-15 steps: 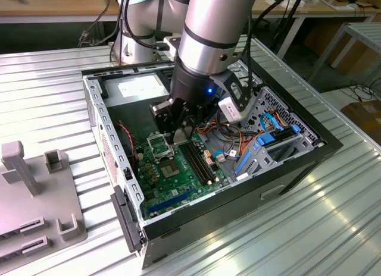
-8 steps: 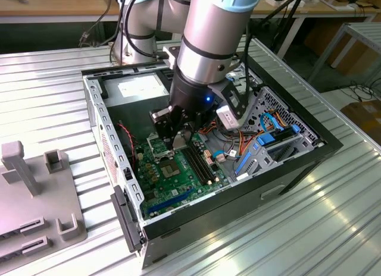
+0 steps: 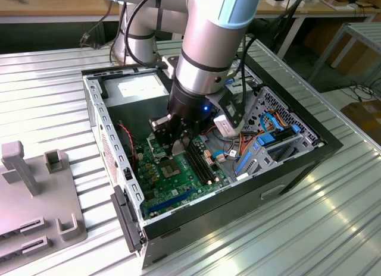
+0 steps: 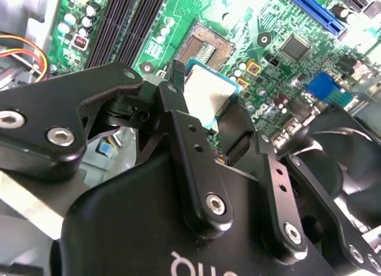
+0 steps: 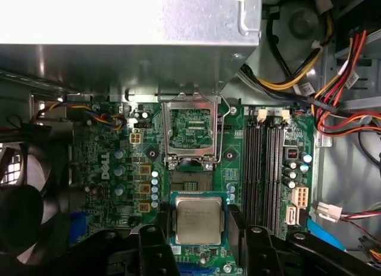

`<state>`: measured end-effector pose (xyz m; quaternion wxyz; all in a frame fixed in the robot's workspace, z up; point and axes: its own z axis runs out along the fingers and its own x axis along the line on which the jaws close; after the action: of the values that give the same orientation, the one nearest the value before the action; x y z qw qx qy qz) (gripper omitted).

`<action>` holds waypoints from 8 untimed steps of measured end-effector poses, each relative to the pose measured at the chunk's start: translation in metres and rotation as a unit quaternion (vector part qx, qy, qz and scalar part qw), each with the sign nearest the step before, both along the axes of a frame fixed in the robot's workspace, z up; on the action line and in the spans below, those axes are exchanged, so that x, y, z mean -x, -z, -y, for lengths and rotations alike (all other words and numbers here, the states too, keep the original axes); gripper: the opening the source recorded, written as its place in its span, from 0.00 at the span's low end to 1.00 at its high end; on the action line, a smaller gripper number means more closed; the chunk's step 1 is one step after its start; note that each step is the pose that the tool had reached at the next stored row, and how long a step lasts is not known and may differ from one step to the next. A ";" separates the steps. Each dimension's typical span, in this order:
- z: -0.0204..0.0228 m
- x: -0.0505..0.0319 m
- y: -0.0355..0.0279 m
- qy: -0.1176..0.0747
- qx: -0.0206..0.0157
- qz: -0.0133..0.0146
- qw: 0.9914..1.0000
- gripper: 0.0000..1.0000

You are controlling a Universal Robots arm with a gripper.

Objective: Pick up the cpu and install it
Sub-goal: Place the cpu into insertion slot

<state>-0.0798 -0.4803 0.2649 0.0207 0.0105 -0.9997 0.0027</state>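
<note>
**Cpu in hand, socket unfilled**

The gripper is clamped on the cpu. Its two black fingers press on opposite edges of the chip, and the silver-grey face looks up at the first wrist camera. In the second wrist view the cpu hangs between the same fingers, just beside the socket and not over it.

The socket sits bare on the green motherboard, its dark contact field uncovered. The metal load plate is swung up on the side of the socket away from the cpu. The memory slots run along one side of the socket, and a black fan lies well apart on the other. In the exterior view the gripper reaches down into the open computer case, directly above the socket region.

I judge the pick-up done: the chip is off its rest and carried to the board. The installation is not done. The cpu is not yet lined up with the socket or seated in it. How high it hangs above the board cannot be told.
</note>
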 end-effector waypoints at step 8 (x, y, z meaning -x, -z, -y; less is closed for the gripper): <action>0.0013 0.0044 0.0176 0.000 0.000 0.000 1.000 0.47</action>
<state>-0.0842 -0.4816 0.2473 0.0207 0.0106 -0.9997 0.0027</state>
